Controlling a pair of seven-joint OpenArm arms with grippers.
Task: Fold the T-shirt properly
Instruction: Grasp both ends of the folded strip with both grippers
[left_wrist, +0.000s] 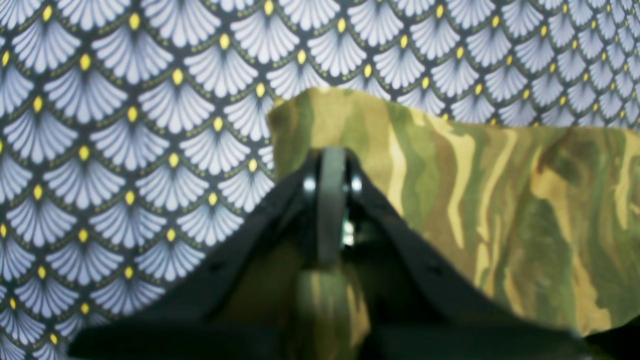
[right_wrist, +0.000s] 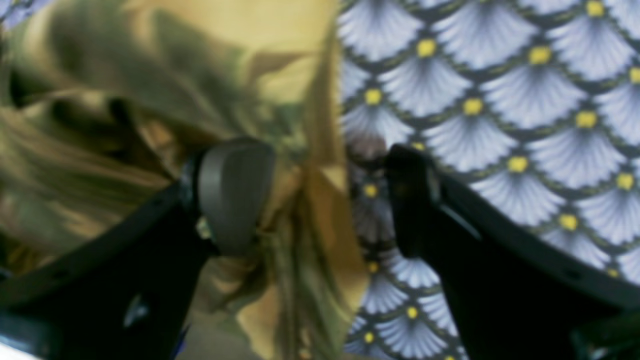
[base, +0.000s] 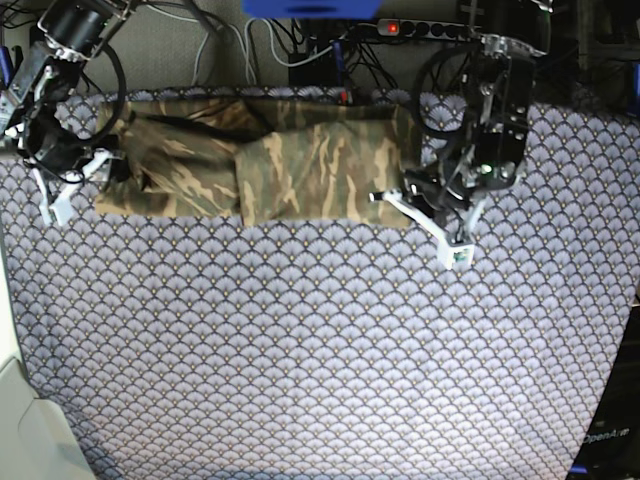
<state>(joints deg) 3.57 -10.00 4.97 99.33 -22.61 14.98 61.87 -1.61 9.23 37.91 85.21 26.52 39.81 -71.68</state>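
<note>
The camouflage T-shirt (base: 300, 165) lies as a long folded strip across the far part of the purple scale-patterned tablecloth (base: 320, 350). At the strip's right end, my left gripper (base: 403, 196) is shut on a corner of the T-shirt (left_wrist: 500, 200). In the left wrist view its fingers (left_wrist: 330, 165) meet with fabric around and below them. At the strip's left end, my right gripper (base: 105, 162) is open. In the right wrist view the right gripper (right_wrist: 320, 190) straddles the edge of the T-shirt (right_wrist: 125, 100), one pad (right_wrist: 235, 195) over fabric and the other finger (right_wrist: 410, 200) over cloth.
A power strip (base: 430, 28) and loose cables run behind the table's far edge. The tablecloth (left_wrist: 125, 150) stretches out in front of the shirt. A pale surface (base: 20, 420) borders the table at the lower left.
</note>
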